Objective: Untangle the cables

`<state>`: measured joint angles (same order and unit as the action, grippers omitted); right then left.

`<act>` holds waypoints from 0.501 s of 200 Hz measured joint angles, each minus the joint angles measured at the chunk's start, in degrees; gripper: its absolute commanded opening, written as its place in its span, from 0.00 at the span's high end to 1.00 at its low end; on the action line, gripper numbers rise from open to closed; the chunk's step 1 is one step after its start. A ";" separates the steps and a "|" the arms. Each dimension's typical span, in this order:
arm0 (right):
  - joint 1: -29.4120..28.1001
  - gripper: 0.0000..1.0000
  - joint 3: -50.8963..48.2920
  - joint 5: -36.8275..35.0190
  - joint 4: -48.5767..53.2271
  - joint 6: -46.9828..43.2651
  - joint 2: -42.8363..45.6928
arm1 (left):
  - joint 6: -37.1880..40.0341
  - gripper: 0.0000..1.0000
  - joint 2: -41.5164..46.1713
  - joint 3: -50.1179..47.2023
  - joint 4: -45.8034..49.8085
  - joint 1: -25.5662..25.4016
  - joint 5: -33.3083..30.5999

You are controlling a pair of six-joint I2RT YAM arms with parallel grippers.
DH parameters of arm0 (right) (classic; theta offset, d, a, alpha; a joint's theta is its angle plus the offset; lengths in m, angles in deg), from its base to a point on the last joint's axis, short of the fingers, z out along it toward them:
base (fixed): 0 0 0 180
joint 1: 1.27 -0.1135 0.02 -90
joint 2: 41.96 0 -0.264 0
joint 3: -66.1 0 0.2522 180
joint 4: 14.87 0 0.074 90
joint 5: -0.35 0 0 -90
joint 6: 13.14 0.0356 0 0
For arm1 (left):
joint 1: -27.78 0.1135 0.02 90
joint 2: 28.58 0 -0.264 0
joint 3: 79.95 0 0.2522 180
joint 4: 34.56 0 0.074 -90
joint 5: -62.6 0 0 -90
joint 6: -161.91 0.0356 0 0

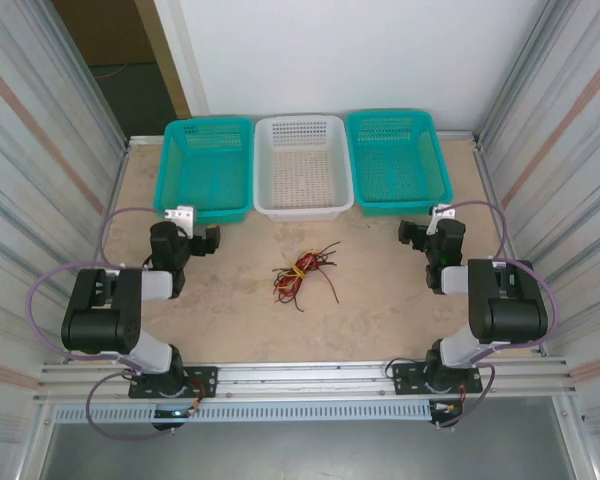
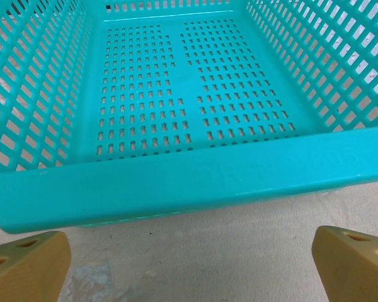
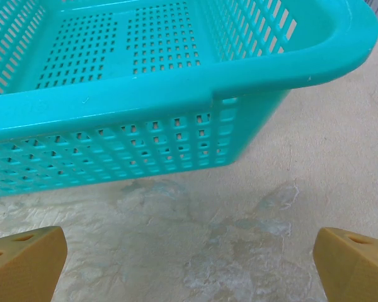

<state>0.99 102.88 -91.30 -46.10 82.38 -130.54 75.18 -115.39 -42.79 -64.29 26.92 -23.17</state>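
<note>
I see a pale, mottled counter (image 1: 230,320) under soft, even light. Ribbed metal panels (image 1: 40,160) close in both sides, and a plain white wall (image 1: 360,55) stands behind. A dark opening (image 1: 130,95) sits at the far left corner. An aluminium rail (image 1: 310,378) edges the near side.

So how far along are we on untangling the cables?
Done: nothing; the thin red, black and pale yellow cables lie in one tangled bundle on the beige tabletop. In hand: nothing; left tool and right tool are open and empty. Left: the whole untangling.
</note>
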 measured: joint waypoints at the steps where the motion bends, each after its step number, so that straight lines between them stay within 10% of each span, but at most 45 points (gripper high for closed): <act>1: 0.00 0.01 0.00 0.00 0.02 0.02 0.00 | 0.00 0.01 0.00 0.00 0.00 0.00 0.00; 100: 0.00 0.01 0.00 0.00 0.00 0.00 0.00 | -0.04 0.01 0.00 0.02 -0.02 0.83 0.72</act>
<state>0.99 102.88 -91.30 -46.10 82.38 -130.54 75.14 -115.39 -42.77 -64.31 27.75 -22.45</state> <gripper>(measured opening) 0.988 0.987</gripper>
